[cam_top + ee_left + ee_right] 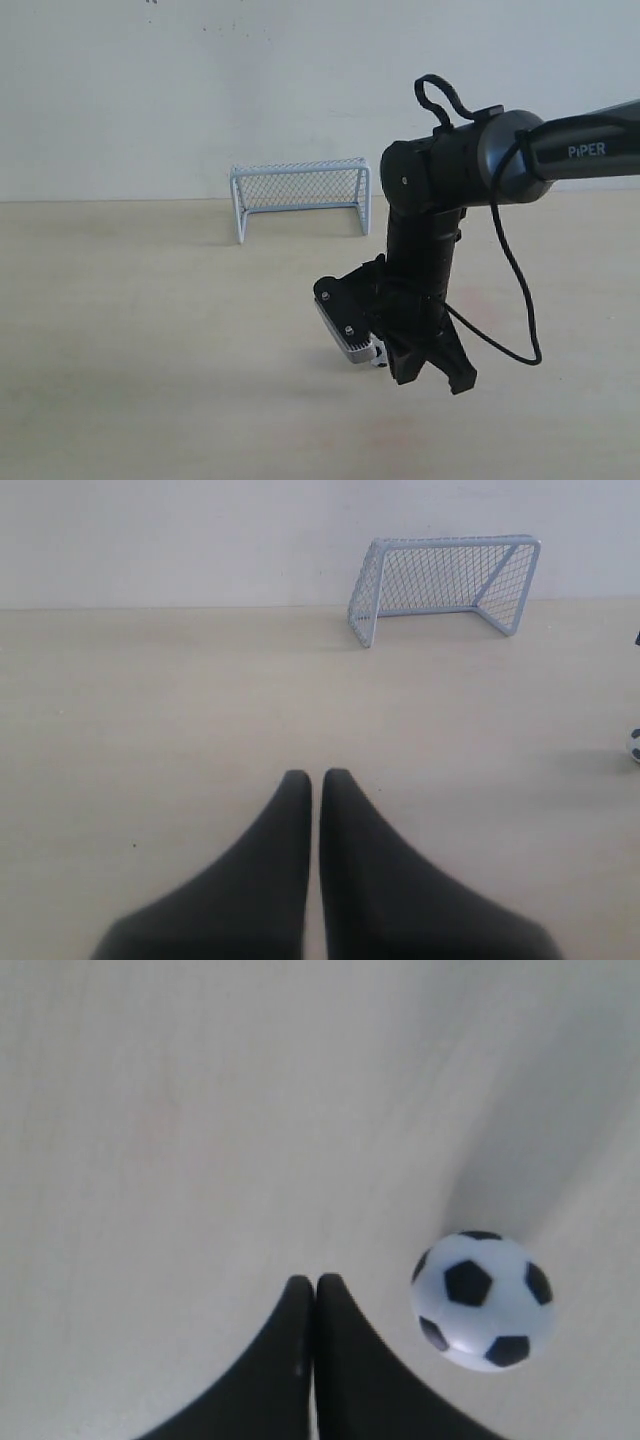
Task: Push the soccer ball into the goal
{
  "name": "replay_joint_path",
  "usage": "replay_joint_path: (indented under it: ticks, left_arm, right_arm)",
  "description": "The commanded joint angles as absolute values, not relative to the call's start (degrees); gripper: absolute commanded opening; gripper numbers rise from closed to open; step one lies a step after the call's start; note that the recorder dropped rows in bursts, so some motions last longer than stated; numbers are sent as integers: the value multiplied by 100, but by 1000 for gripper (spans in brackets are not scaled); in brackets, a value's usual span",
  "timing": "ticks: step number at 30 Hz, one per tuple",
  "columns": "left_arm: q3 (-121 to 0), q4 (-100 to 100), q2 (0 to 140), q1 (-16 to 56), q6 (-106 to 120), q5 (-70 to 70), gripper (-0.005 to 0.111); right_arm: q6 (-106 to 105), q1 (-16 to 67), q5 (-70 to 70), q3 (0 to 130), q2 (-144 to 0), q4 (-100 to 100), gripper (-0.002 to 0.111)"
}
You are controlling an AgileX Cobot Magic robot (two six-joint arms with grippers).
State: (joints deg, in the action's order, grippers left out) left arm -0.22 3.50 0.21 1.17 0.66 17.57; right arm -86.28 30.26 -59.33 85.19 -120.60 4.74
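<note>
The small black-and-white soccer ball (483, 1300) rests on the pale table just beside my right gripper (315, 1282), which is shut and empty; whether they touch I cannot tell. In the exterior view that gripper (432, 375) points down at the table in front of the goal, and the arm hides most of the ball. The light-blue wire goal (300, 196) with mesh netting stands at the back by the wall, its mouth facing forward. My left gripper (316, 777) is shut and empty, raised over the table, facing the goal (445, 580). The ball (634, 745) peeks in at that view's edge.
The wooden table (150, 330) runs back to a plain white wall (200, 90). A black cable (515, 270) loops off the right arm. Nothing stands between the ball's spot and the goal mouth.
</note>
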Motion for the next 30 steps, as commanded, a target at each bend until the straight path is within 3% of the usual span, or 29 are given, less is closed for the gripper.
replay_joint_path:
  ticks: [1, 17, 18, 19, 21, 30]
  left_arm:
    - [0, 410, 0, 114, 93, 1759, 4]
    - [0, 410, 0, 114, 93, 1759, 4]
    - [0, 410, 0, 114, 93, 1759, 4]
    - [0, 410, 0, 114, 93, 1759, 4]
    - [0, 410, 0, 114, 93, 1759, 4]
    - [0, 410, 0, 114, 93, 1759, 4]
  right_arm:
    - [-8605, 3044, -6271, 8560, -12056, 304, 0]
    - [-8605, 3044, -6319, 8560, -12056, 482, 0]
    - [-8000, 3044, -4847, 8560, -12056, 123, 0]
    - [-5470, 3044, -3233, 8568, -12006, -757, 0]
    - [-1899, 3044, -2416, 8589, -11767, -2370, 0]
    - [-1349, 3044, -3871, 8589, -11243, -3311, 0]
